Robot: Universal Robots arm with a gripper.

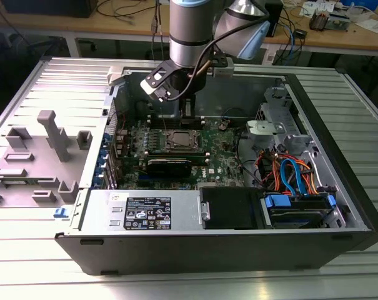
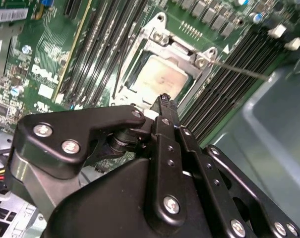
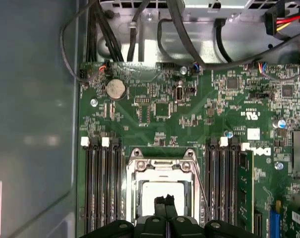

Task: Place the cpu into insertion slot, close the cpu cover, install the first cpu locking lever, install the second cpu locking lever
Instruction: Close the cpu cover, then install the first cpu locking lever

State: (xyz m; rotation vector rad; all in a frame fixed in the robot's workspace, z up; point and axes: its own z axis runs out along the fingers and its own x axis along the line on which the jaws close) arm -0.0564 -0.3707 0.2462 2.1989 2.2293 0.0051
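Directly beneath the black gripper (image 3: 164,202), fingertips pressed together and holding nothing, the small square silver-topped cpu (image 3: 150,194) sits in the silver-rimmed insertion slot (image 1: 180,141). The thin silver cpu cover (image 3: 132,191) lies flat around it.

I count one robot arm (image 1: 190,31), and it carries one gripper (image 3: 164,201) with two fingertips (image 3: 159,201). One open computer case (image 1: 238,250) stands on one bench (image 1: 176,287). Inside the case lies one green motherboard (image 3: 189,119). On this board there is one cpu (image 3: 150,191), one cpu cover (image 3: 162,166) and one round coin battery (image 3: 115,89). There are also two groups of long black memory slots (image 3: 102,188), one group at each side of the cover. In the second wrist view, one thin lever rod (image 2: 239,69) stands out from the cover. The exterior view shows also one silver power supply (image 1: 145,209) with one label on it, and one drive (image 1: 301,212) with blue clips.
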